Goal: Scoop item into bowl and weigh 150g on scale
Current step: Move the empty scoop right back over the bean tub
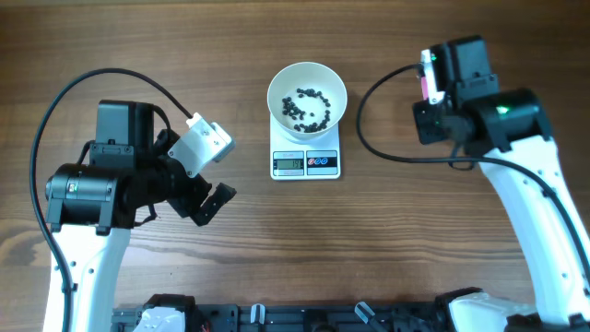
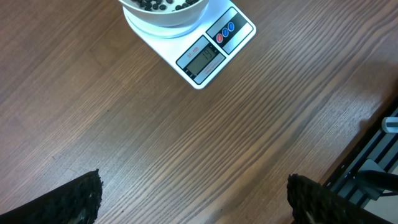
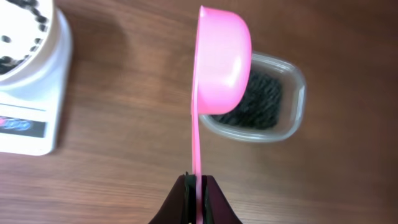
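1 bowl [image 1: 307, 83] with beans [image 1: 306, 104] on scale [image 1: 306, 163] near desk's [image 1: 415, 258] middle; left gripper [image 2: 196, 199] wide; right gripper [image 3: 197, 186] clamping pink scoop [image 3: 221, 68].

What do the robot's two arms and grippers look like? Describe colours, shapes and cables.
The left arm and right arm both have white curved shells and black round joint housings, each trailing a looping black cable. The left gripper has black knobbly fingertips and a white boxy camera. The right gripper's fingers are narrow and dark.
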`<state>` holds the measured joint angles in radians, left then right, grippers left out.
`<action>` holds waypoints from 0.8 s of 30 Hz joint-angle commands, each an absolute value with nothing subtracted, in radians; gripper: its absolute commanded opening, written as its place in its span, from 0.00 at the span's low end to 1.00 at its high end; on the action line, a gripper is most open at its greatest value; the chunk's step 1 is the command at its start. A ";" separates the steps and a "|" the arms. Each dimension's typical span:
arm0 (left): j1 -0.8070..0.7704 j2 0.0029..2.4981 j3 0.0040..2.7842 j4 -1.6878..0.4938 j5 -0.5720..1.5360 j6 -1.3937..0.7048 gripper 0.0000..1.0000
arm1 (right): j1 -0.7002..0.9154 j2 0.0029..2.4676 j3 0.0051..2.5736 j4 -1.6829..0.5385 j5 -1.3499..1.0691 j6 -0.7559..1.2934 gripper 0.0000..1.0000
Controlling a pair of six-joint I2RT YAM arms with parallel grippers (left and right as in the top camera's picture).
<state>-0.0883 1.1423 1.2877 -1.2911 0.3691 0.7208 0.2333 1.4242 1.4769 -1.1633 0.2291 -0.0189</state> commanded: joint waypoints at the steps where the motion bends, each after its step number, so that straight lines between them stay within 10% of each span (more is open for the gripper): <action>1: -0.080 1.133 1.293 -1.291 0.392 0.718 1.00 | 0.183 1.353 1.495 -1.224 0.148 0.081 0.04; 24: -0.080 1.133 1.293 -1.291 0.392 0.719 1.00 | 0.108 1.642 1.479 -1.129 0.547 0.009 0.04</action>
